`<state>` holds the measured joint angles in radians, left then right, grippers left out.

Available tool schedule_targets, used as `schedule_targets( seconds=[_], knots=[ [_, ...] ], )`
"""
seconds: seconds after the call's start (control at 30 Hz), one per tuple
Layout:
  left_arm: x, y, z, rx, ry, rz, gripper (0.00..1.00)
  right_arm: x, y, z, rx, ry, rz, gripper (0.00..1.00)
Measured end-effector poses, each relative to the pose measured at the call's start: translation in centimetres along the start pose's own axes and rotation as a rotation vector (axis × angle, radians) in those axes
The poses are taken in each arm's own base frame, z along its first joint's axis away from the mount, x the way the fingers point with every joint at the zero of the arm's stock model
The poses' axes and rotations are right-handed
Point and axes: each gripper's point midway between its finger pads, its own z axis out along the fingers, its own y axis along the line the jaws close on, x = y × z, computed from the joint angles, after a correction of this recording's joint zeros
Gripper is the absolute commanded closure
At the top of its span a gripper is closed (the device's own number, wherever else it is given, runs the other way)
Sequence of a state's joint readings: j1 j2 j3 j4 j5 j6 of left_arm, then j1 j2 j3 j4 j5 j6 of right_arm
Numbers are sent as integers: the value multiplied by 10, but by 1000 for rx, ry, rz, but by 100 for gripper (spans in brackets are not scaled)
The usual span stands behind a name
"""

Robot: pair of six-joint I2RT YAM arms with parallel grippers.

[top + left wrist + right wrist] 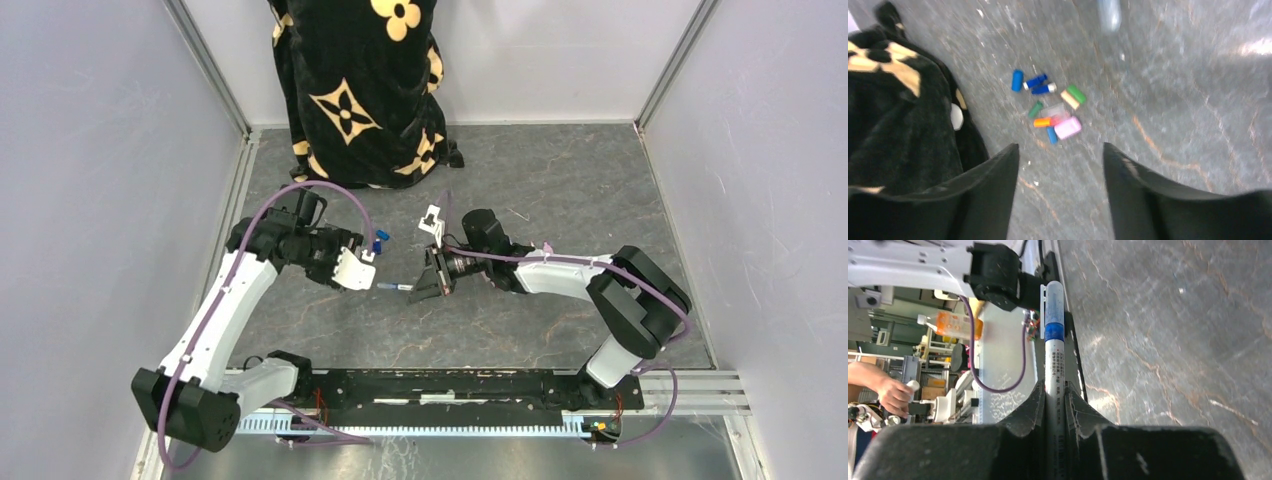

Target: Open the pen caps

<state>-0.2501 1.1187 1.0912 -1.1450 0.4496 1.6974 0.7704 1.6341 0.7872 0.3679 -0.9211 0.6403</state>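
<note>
My right gripper (1055, 387) is shut on a pen (1054, 360) with a white barrel. The pen has a blue band and a pale clear cap (1054, 302) at its far end. In the top view that gripper (428, 283) holds the pen (397, 287) level, pointing left toward my left gripper (362, 262). My left gripper (1060, 155) is open and empty, above the floor. Beyond it lies a small pile of pen caps (1053, 107) in blue, green, orange, pink and tan. Only a few blue ones (381, 240) show in the top view.
A black cloth with cream flower shapes (355, 90) lies at the back and also fills the left of the left wrist view (898, 115). Grey walls close in both sides. The arm bases stand on a rail (450, 385) at the near edge.
</note>
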Motion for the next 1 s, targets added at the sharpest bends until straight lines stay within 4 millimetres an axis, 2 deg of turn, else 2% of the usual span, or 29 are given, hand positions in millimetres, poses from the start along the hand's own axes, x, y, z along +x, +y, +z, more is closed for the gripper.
schedule_targets(
  seconds=[0.07,0.1,0.13,0.23,0.37,0.43,0.5,0.57,0.6,0.67,0.8,0.9,1.0],
  knots=[
    [-17,2,-2,-29,-42,3,17,-12,6,3,-19,-27,0,100],
    [-26,3,-3,-40,-64,5,10,-17,8,4,-28,-39,4,100],
    [-33,4,-3,-44,-85,3,7,-20,9,6,-35,-49,10,100],
    [-51,4,2,-41,-133,-5,6,-31,14,13,-66,-79,39,100],
    [-56,8,10,-56,-152,-22,9,-42,24,24,-116,-102,67,100],
    [-56,8,14,-60,-155,-20,15,-48,32,27,-140,-112,70,100],
    [-56,9,17,-61,-157,-20,26,-54,39,28,-161,-127,64,100],
    [-55,11,19,-62,-156,-21,41,-57,44,28,-177,-137,55,100],
    [-55,12,21,-58,-155,-24,45,-59,45,28,-181,-142,56,100],
    [-53,12,24,-51,-154,-29,60,-61,46,28,-183,-151,55,100],
    [-54,12,27,-40,-157,-35,80,-64,46,29,-177,-169,51,100],
    [-56,11,27,-36,-156,-30,86,-67,45,29,-169,-184,48,87],
    [-54,11,26,-35,-145,-29,97,-69,44,31,-160,-190,36,63]
  ],
)
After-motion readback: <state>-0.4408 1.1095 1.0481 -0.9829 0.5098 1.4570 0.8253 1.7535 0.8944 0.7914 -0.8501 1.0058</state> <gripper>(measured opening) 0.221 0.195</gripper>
